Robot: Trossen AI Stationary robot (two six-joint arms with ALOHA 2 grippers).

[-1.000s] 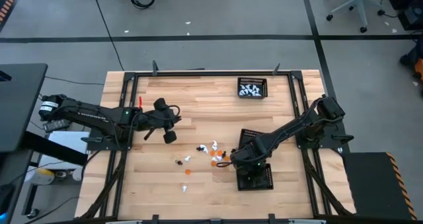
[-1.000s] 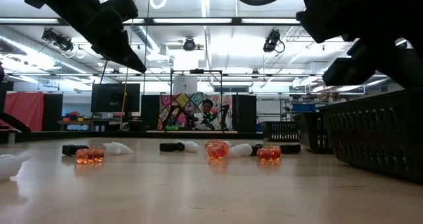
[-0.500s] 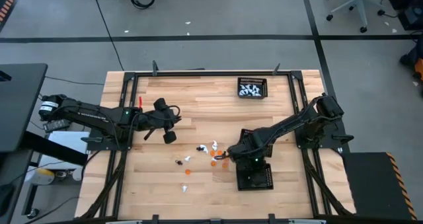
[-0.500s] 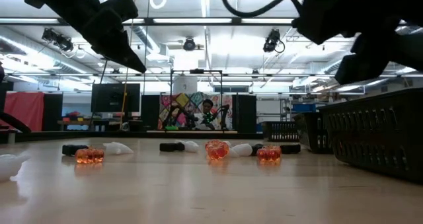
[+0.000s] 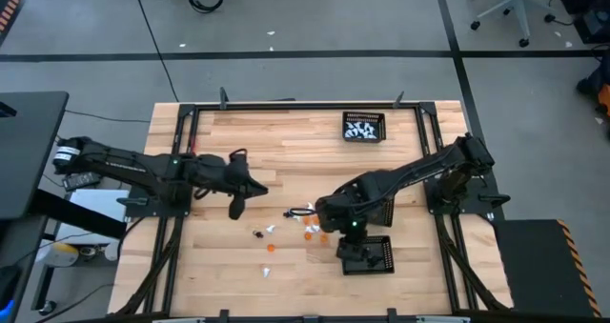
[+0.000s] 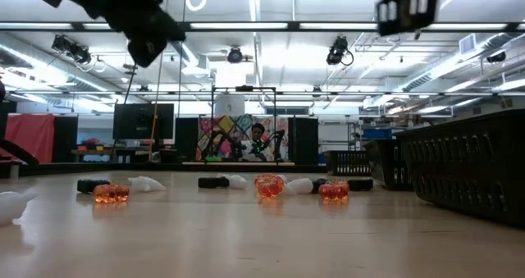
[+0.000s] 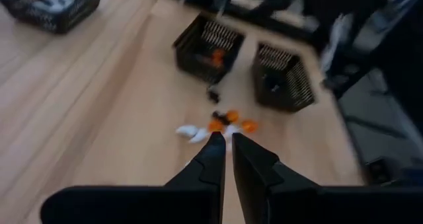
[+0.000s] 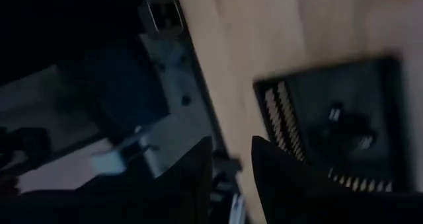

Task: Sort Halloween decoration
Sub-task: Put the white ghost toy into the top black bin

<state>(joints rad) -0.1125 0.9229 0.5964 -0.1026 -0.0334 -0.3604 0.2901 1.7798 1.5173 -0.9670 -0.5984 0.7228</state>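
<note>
Bench [image 5: 295,142]: wooden top inside a black frame. Left arm [image 5: 124,163] comes in from the left edge. Right arm [image 5: 419,175] reaches from the right edge toward the middle.

Three black mesh trays:
- far tray [image 5: 363,127] near the back edge, holding white figures
- near tray [image 5: 374,253] by the front right, black pieces inside per the right wrist view
- third tray [image 7: 206,47], seen in the left wrist view beside the near one, with an orange figure in it

Left tool [image 5: 235,207] sits left of centre, above the bench; fingers nearly touching, clenched on nothing, pointing toward the pile.

Right tool [image 5: 321,211] is over the near tray's left side. Fingers stand slightly apart in the right wrist view, nothing visible between them; released.

Halloween decoration [image 5: 307,222]: tiny white, orange and black figures scattered loose mid-bench, between the two tools. A few strays toward the front, including a white one [image 5: 267,272] and an orange one [image 5: 271,248]. Low view shows them all lying flat on the wood.
</note>
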